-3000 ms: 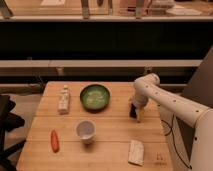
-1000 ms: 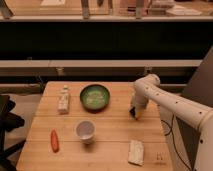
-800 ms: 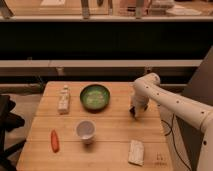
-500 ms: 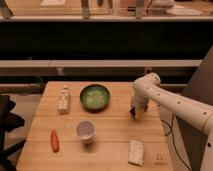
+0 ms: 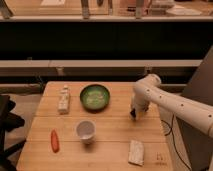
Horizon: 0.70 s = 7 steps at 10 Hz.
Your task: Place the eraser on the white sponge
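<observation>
Off-white speckled sponge [image 5: 136, 152] lies flat; closed pincer [image 5: 133, 115] low over table [image 5: 112, 132].

A wooden table [image 5: 112, 132] carries five loose things. A green bowl [image 5: 95, 96] sits near the far edge, about midway along it. Just to its left, toward the far left corner, lies a small white bottle [image 5: 63, 99] with a label. A white cup [image 5: 85, 130] stands upright nearer the front edge, left of centre, and an orange carrot [image 5: 54, 140] lies beside it toward the front left corner. Off the left edge is a dark chair [image 5: 7, 125].
</observation>
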Available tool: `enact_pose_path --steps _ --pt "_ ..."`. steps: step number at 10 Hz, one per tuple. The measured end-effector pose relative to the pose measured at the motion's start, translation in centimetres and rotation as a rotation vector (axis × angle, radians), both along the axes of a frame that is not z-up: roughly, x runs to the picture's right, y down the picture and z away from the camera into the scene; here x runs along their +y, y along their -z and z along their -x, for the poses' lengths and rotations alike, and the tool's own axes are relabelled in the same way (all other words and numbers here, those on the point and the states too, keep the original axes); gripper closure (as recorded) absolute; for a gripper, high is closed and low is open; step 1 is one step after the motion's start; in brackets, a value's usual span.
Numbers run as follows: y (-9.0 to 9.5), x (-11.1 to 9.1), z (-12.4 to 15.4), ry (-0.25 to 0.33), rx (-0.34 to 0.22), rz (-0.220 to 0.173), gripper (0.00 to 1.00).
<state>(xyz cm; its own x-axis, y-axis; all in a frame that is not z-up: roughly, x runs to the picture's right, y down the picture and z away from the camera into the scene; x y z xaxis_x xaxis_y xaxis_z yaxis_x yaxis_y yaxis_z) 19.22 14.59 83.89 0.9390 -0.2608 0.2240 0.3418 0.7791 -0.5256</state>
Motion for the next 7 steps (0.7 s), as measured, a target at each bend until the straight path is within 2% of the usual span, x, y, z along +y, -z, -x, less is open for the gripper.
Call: enact_pose_path --steps 7 --pt "1.5 0.7 1.1 0.008 -0.008 -0.002 0.99"
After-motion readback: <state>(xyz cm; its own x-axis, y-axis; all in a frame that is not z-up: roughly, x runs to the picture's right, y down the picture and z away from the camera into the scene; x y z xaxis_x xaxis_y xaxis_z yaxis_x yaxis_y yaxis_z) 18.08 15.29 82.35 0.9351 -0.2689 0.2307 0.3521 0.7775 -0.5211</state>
